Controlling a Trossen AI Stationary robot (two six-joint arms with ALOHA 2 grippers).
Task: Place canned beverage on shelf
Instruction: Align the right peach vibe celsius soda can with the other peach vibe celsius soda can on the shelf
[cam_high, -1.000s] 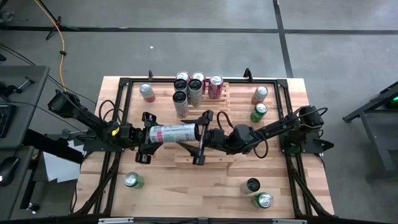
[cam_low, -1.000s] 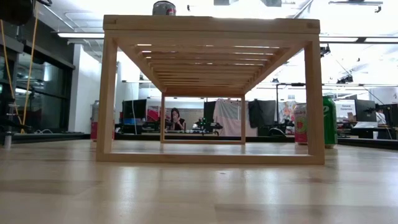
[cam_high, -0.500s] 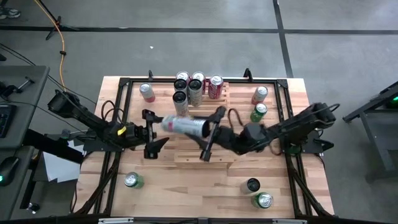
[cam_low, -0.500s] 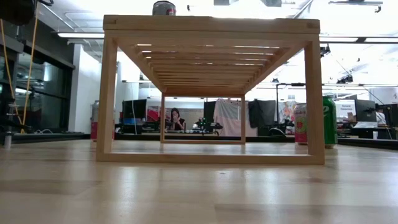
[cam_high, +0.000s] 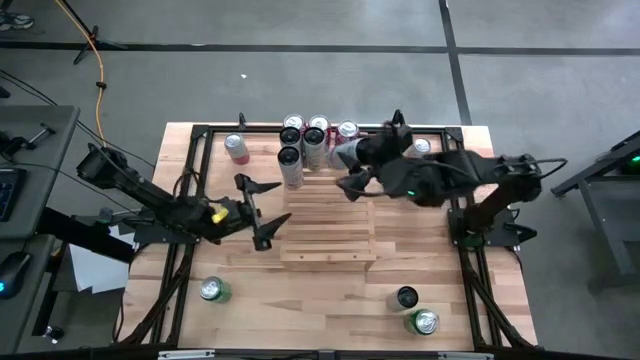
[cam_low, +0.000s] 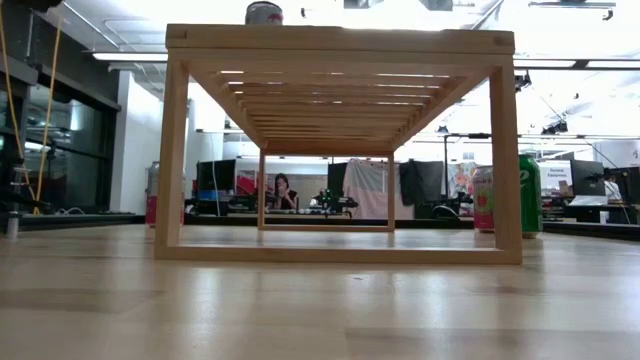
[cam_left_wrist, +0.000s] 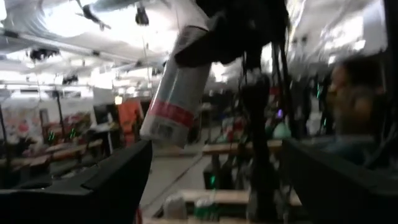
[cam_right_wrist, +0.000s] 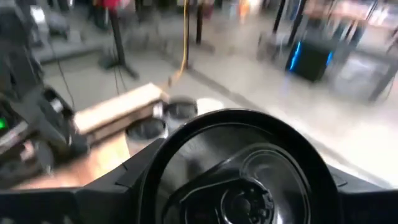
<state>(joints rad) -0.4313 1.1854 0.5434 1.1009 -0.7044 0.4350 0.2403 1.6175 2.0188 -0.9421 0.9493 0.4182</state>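
The shelf (cam_high: 325, 215) is a light-wood slat rack in the middle of the table; the low view shows it from the side (cam_low: 340, 40). Several cans (cam_high: 305, 135) stand on its far left part. My right gripper (cam_high: 352, 165) is above the shelf's far edge, shut on a silver can with a pink band (cam_left_wrist: 177, 93), which also shows in the high view (cam_high: 344, 152). My left gripper (cam_high: 262, 210) is open and empty at the shelf's left side. My right gripper holds the silver can by its upper end (cam_left_wrist: 194, 38), pinched between the two fingers. The right wrist view looks onto the can's round end (cam_right_wrist: 236, 180) between the fingers (cam_right_wrist: 87, 193). The can hangs tilted below the gripper, lifted clear.
Loose cans stand on the table: a pink one (cam_high: 235, 147) at the far left, a green one (cam_high: 213, 290) at the near left, a dark one (cam_high: 406, 297) and a green one (cam_high: 424, 322) at the near right, one (cam_high: 421, 146) at the far right.
The can lay level between both grippers above the shelf. My left gripper has opened, let go and moved slightly toward the table's right and far side. My right gripper has carried the can toward the far edge and tipped it from level to steeply tilted.
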